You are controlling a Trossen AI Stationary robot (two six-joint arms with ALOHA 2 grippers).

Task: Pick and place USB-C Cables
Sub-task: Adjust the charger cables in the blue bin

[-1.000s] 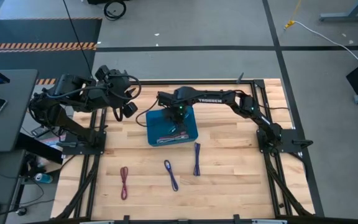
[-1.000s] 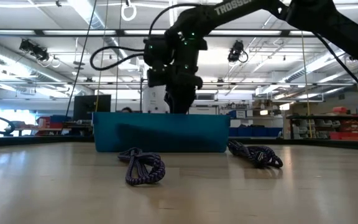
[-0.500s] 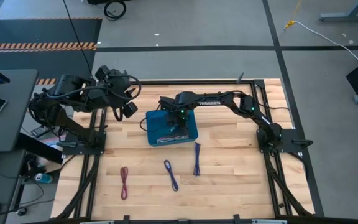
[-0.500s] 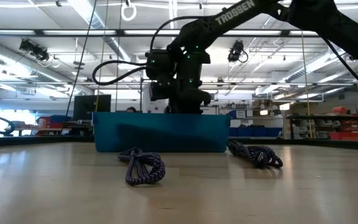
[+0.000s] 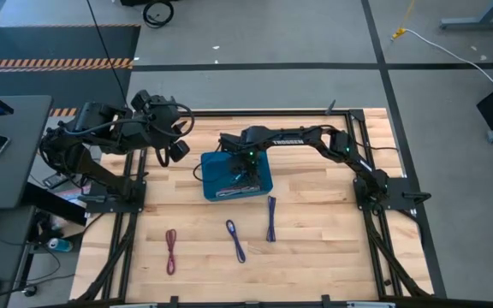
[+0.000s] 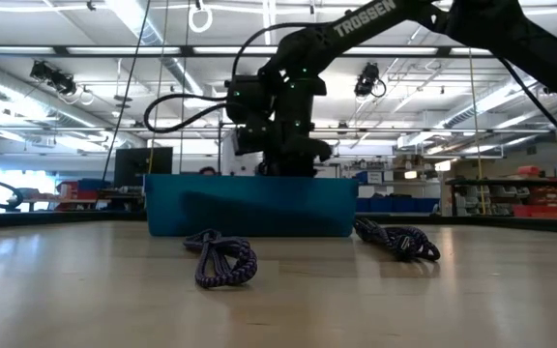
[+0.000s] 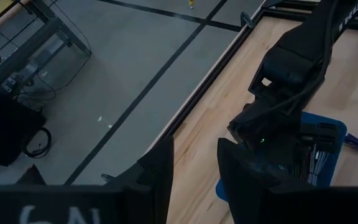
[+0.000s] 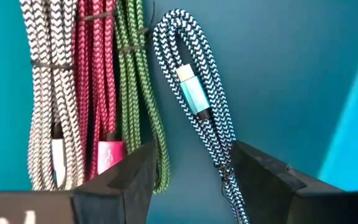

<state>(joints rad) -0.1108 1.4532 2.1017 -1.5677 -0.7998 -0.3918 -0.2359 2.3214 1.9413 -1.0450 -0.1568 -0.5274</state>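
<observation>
A blue bin [image 5: 234, 178] stands mid-table. My right gripper [image 5: 245, 164] reaches down into it, open. In the right wrist view, its fingers [image 8: 124, 180] straddle one end of a teal cable [image 8: 197, 106] that lies flat on the bin floor. Beside it lie green [image 8: 138, 81], magenta [image 8: 98, 87] and grey-white [image 8: 45, 93] bundles. In the low view the bin wall [image 6: 249, 205] hides the fingertips. On the table lie a maroon cable [image 5: 171, 251] and two blue-purple cables [image 5: 235, 239] [image 5: 271, 218]. My left gripper [image 7: 196, 174] waits open near the far-left edge.
The bin's walls stand close around my right gripper. The wooden table [image 5: 315, 248] has bare room on its near right side. Black frame rails [image 5: 375, 231] run along the table's sides. Two cables [image 6: 222, 259] [image 6: 396, 240] lie in front of the bin in the low view.
My right gripper sank a little deeper into the bin and shifted slightly toward the near edge, and its wrist turned. It is moving now. The cables on the table have not moved.
</observation>
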